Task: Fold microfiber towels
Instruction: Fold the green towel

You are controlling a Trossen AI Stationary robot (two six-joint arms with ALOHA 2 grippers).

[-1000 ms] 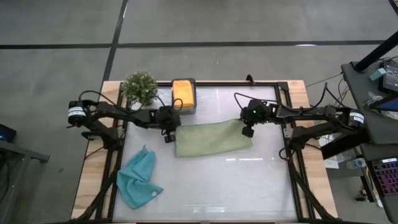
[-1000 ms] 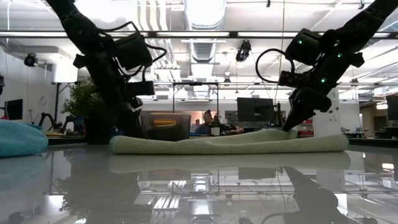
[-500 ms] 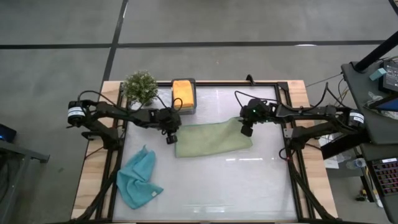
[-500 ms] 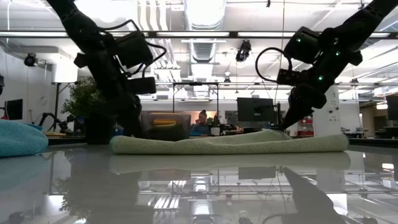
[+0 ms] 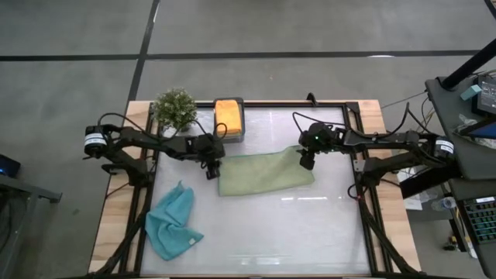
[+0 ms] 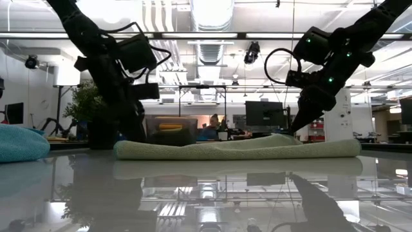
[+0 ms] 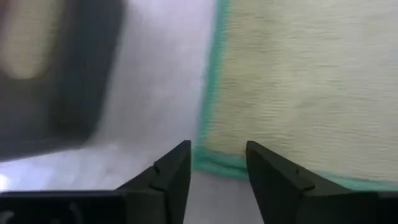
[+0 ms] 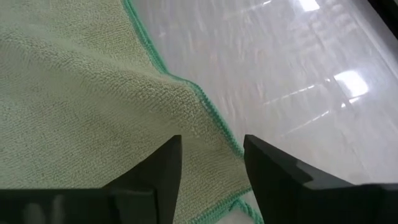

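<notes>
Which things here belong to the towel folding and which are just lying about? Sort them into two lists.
Job:
- green towel, folded once, mid-table
- blue towel, crumpled, front left
- orange towel, in the box
- left gripper and right gripper, open at the green towel's far corners

Lying about:
- dark box
- potted plant

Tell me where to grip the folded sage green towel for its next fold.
Probably the two far corners of the green towel, one per gripper, pinched from above. It lies flat as a long strip; the left gripper and right gripper, both open, already hover over those corners.

one green towel [image 5: 266, 172], one blue towel [image 5: 172, 222], perhaps one orange towel [image 5: 228, 115]
</notes>
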